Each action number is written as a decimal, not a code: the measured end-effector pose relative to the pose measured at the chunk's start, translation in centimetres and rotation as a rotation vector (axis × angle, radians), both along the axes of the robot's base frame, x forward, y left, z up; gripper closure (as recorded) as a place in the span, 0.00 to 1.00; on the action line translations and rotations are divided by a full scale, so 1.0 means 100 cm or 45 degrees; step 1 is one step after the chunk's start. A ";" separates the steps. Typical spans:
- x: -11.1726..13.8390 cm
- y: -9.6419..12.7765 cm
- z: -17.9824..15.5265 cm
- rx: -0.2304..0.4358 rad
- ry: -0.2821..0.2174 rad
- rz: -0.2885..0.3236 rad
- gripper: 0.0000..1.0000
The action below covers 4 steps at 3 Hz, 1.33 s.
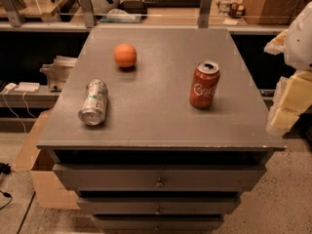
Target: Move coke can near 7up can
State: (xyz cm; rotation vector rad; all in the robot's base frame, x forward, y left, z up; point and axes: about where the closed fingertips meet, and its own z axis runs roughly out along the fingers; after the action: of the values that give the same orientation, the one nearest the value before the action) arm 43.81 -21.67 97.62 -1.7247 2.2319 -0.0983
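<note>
The coke can (pixel 204 85) is red with white script and a silver top. It stands upright on the right half of the grey cabinet top (pixel 156 116). The 7up can (pixel 93 102) is silver-grey with green markings. It lies on its side on the left half of the top, its end facing the front edge. The two cans are far apart, about a third of the frame's width. My gripper (pixel 288 104), pale and yellowish, hangs at the right edge of the view, beyond the cabinet's right side and to the right of the coke can, touching nothing.
An orange ball (pixel 125 55) rests on the cabinet top behind the 7up can. The cabinet has drawers (pixel 158 179) below its front edge. A cardboard box (pixel 46 179) stands on the floor at the left. Shelves and desks with clutter run along the back.
</note>
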 end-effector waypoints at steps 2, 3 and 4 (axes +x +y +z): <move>0.020 0.005 -0.003 0.109 -0.048 -0.037 0.00; 0.066 0.027 -0.012 0.336 -0.105 -0.064 0.00; 0.101 0.047 -0.017 0.482 -0.114 -0.055 0.00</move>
State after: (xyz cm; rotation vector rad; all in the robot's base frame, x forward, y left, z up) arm 53.91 -16.98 95.87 -1.4410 2.0622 0.2198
